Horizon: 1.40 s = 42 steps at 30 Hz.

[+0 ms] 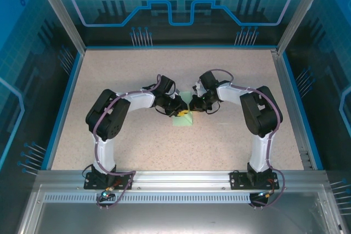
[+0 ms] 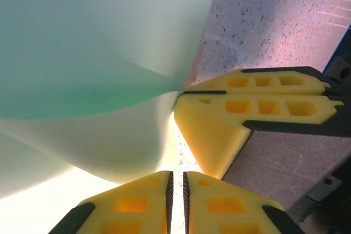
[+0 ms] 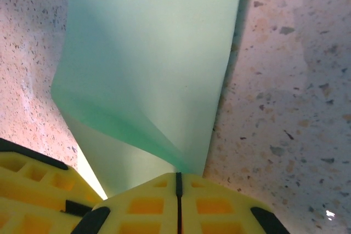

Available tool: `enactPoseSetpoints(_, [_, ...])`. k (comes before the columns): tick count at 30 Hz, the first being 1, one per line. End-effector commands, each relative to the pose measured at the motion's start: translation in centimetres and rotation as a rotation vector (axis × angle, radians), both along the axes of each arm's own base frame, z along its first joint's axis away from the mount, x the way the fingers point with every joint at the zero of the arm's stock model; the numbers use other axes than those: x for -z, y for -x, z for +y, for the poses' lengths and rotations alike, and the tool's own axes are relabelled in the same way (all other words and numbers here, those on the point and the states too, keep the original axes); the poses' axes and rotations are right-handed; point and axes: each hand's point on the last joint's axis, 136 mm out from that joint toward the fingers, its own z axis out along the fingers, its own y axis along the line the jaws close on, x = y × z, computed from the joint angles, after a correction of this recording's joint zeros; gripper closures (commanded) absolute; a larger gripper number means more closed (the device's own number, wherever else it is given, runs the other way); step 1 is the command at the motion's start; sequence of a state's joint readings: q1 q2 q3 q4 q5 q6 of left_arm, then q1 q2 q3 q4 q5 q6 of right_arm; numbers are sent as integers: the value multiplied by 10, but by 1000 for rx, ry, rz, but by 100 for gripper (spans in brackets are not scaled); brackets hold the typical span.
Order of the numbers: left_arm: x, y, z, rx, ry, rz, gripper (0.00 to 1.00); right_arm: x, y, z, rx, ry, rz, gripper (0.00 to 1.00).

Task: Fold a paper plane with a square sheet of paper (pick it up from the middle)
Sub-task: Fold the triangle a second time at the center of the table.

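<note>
Found square sheet of paper mid-table, buckled up off the surface. Noted left end effector partly open near one edge, right end effector clamped on adjoining fold, just beside it. Saw sheet blocking much speckled table from both wrist cameras.

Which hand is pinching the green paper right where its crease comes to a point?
The right hand: the paper tapers to a point at its tips. The left hand is partly open near a broad curved flap.
</note>
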<state>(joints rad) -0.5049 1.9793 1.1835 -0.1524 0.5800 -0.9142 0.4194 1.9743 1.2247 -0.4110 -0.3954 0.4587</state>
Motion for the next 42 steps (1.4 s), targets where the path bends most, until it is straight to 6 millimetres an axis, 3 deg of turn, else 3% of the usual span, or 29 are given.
enactPoseSetpoints(1, [7, -1, -1, 9, -26, 6, 84, -6, 6, 4, -15, 4, 2, 93])
enactPoseSetpoints(42, [30, 6, 5, 15, -80, 60, 85, 5, -6, 10, -25, 15, 10, 92])
